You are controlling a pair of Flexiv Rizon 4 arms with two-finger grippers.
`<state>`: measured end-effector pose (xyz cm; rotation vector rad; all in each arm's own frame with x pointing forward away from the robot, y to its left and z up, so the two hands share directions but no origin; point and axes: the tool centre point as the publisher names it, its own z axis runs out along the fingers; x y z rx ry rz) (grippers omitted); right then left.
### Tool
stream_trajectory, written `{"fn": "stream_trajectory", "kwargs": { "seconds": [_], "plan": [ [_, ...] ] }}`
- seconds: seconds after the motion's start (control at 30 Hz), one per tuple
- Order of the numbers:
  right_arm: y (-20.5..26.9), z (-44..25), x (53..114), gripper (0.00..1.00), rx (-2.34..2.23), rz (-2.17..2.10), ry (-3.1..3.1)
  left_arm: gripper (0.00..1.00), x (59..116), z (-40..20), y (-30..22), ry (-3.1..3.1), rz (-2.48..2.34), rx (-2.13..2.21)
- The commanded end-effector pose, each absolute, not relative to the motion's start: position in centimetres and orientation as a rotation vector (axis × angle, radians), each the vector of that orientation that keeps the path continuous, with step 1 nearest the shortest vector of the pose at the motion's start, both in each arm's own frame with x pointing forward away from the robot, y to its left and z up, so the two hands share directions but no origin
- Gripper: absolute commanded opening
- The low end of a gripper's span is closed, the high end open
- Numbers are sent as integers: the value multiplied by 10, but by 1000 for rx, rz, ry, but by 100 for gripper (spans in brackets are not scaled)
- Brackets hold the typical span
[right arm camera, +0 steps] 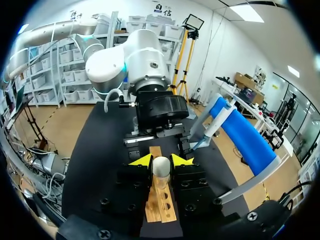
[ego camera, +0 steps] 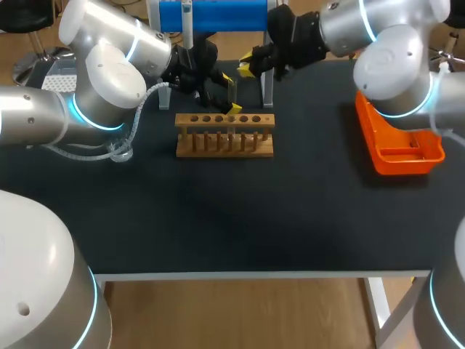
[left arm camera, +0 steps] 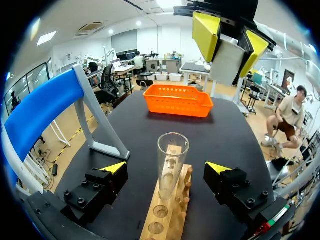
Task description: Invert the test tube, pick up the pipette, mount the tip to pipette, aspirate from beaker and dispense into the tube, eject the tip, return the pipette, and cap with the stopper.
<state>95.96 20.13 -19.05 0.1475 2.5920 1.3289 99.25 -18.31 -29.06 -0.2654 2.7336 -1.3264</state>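
Jaws of right arm [ego camera: 392, 58], seemingly around stopper [right arm camera: 161, 166], above test tube [left arm camera: 172, 155].

Clear glass tube [left arm camera: 173, 160] — bare wood rack [ego camera: 225, 145] — matt black table [ego camera: 218, 218]

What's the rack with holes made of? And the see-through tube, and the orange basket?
The rack looks like plain wood: pale brown, with pegs. The tube seems to be clear glass, maybe plastic: you see the rack through it. The basket looks like moulded plastic: bright, even orange.
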Motion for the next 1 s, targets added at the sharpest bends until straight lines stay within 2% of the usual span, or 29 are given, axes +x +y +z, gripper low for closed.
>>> {"fn": "stream_trajectory", "kwargs": {
  "seconds": [0.03, 0.47, 1.0],
  "plan": [
    [200, -190, 959, 0, 146, 1328, 2594, 100, 993, -290, -183, 2740, -1324, -265],
    [201, -192, 959, 0, 145, 1324, 2598, 100, 993, -290, -183, 2740, -1324, -265],
    [220, -211, 987, 0, 187, 1330, 2599, 100, 993, -290, -183, 2740, -1324, -265]
  ]
}}
